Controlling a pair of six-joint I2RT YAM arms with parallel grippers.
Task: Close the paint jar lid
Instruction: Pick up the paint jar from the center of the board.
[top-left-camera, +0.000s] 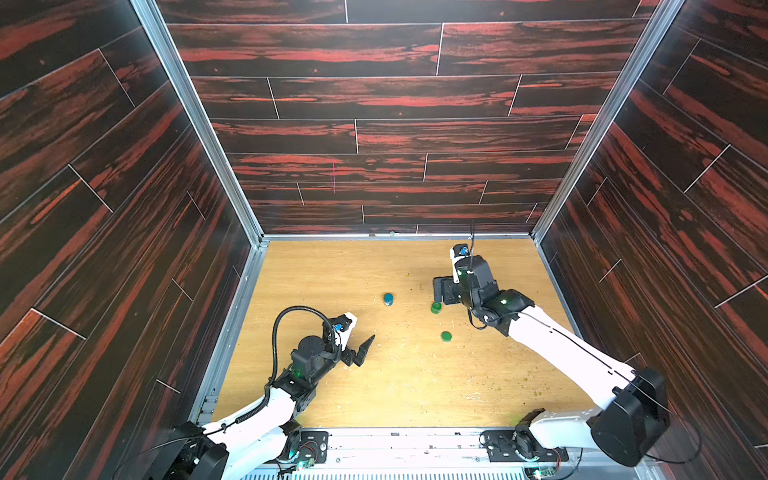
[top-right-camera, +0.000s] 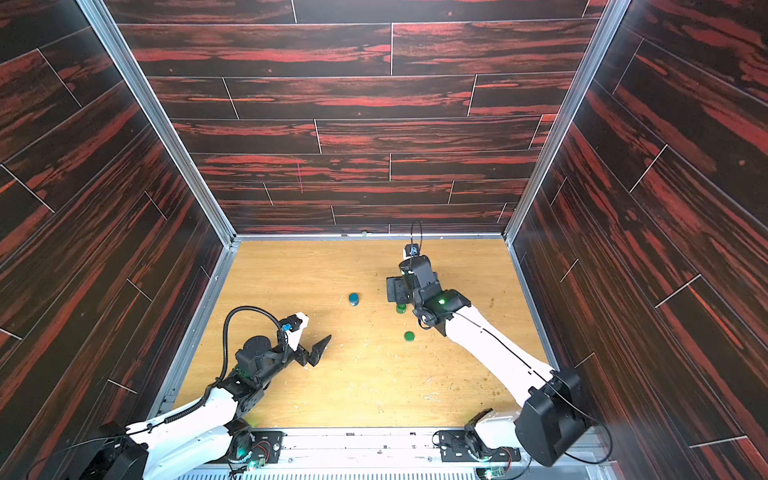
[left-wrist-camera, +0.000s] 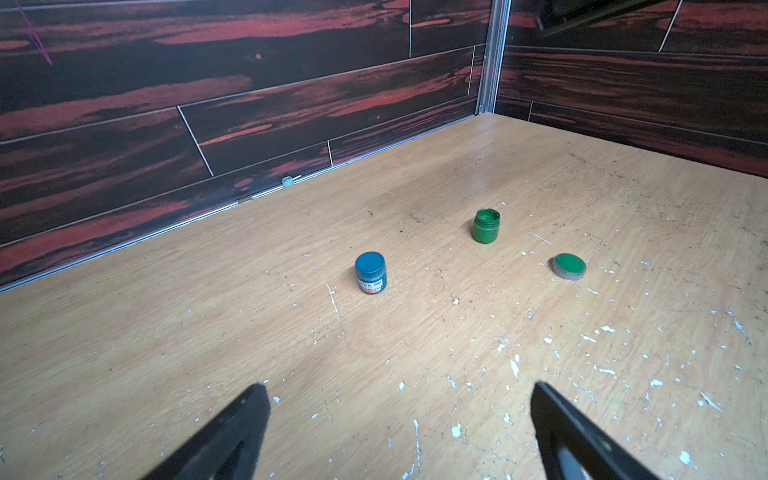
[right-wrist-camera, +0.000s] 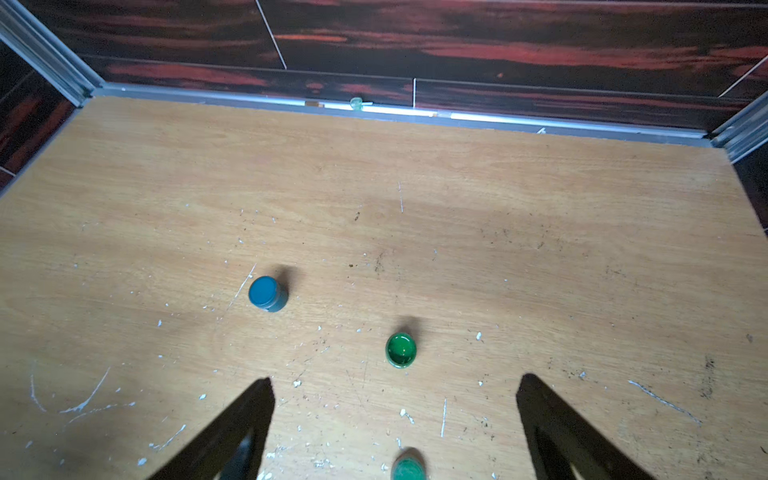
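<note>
Both the left gripper (left-wrist-camera: 400, 385) and right gripper (right-wrist-camera: 397, 378) hold their fingers (left-wrist-camera: 249, 415) wide, empty. The open green paint jar (right-wrist-camera: 401, 350) stands on the table (left-wrist-camera: 415, 166), green lid (left-wrist-camera: 569, 266) nearby; grasping the jar likely comes next.

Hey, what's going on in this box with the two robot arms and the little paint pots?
Two robot arms are set to close a paint jar, but neither holds anything yet. The green paint jar stands open on the wooden table. Its green lid lies flat apart from it, nearer the robot. A blue paint jar stands nearby with its lid on. The right gripper is open, close to the green jar. The left gripper is open too, nearer the robot's base.
</note>
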